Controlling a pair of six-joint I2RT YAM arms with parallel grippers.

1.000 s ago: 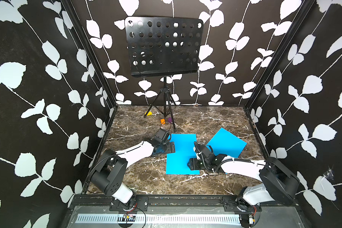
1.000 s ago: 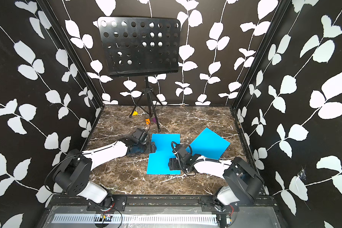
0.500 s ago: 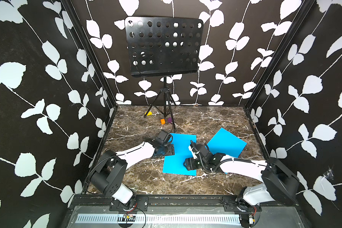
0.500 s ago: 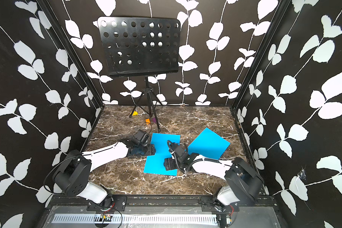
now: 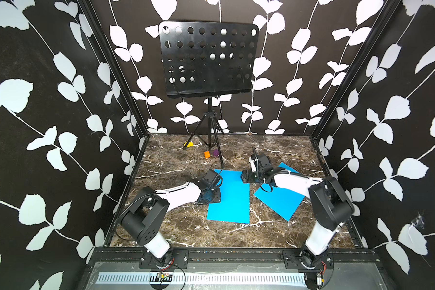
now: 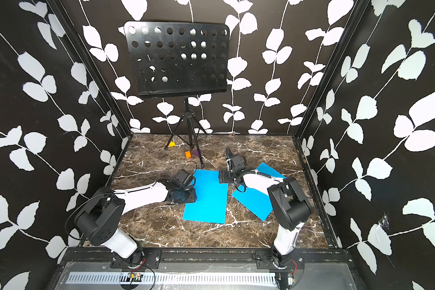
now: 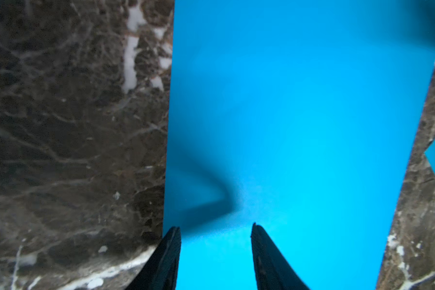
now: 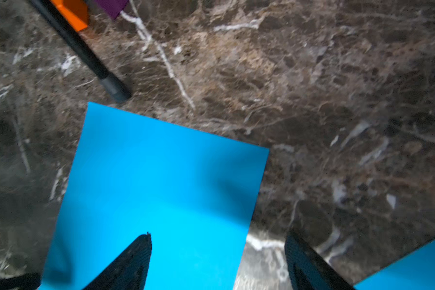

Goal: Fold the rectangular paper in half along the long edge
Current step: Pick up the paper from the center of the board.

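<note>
- A bright blue rectangular paper (image 5: 230, 198) lies flat near the middle of the marble tabletop (image 5: 176, 226). Taking the back wall as 12 o'clock, its long axis runs from 6 to 12 o'clock.
- The left gripper (image 7: 215, 226) sits low at the paper's 9 o'clock long edge, about halfway along it, so the sheet spreads away from it toward 3 o'clock.
- In the left wrist view its jaws stand partly apart. One fingertip is right at the paper's edge and the other is over the blue. Nothing is pinched between them that I can see.
- The right gripper (image 8: 219, 234) hovers at the paper's 1 o'clock corner. Its jaws are spread wide and empty, one over the sheet and one over bare marble.
- My judgement: the left arm is better placed, because it already meets a long edge squarely. The fold would carry that edge across toward 3 o'clock.
- A second blue sheet (image 5: 279, 200) lies at an angle at 3 o'clock, apart from the first and partly under the right arm.
- The marble looks smooth and hard, so I expect a flat sheet to slide before it lifts.
- At 12 o'clock stands a black music stand (image 5: 207, 57). A small orange block (image 5: 206, 154), a purple block (image 5: 215, 152) and a yellow block (image 5: 189, 144) sit by its legs.
- Black walls with a white leaf pattern enclose three sides.
</note>
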